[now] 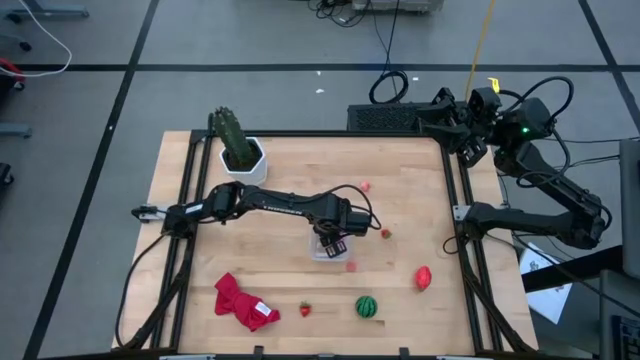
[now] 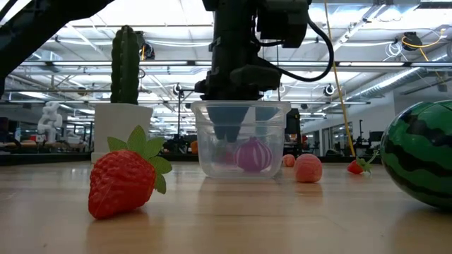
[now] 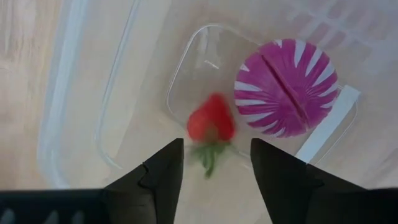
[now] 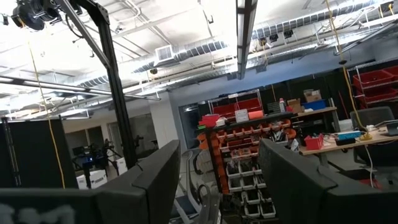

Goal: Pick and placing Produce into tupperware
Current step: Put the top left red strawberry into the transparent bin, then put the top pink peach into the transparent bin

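Note:
The clear tupperware (image 1: pixel 328 247) stands mid-table. My left gripper (image 3: pixel 216 168) points straight down into it, open, its fingertips below the rim (image 2: pixel 240 123). Beneath the gap, apart from both fingers, a small red strawberry (image 3: pixel 211 121) shows blurred over the tub's floor. A purple striped ball (image 3: pixel 286 87) rests on the floor beside it. More produce lies on the table: a strawberry (image 1: pixel 305 309), a watermelon ball (image 1: pixel 367 306), a red piece (image 1: pixel 424 277) and small red pieces (image 1: pixel 385 234). My right gripper (image 4: pixel 217 180) waits raised off the table's far right corner (image 1: pixel 455 125), open, with nothing between its fingers.
A green cactus in a white pot (image 1: pixel 238 145) stands at the far left. A red cloth (image 1: pixel 243 302) lies near the front left. Another small red piece (image 1: pixel 366 186) lies beyond the tub, and one (image 1: pixel 351 265) sits just in front of it.

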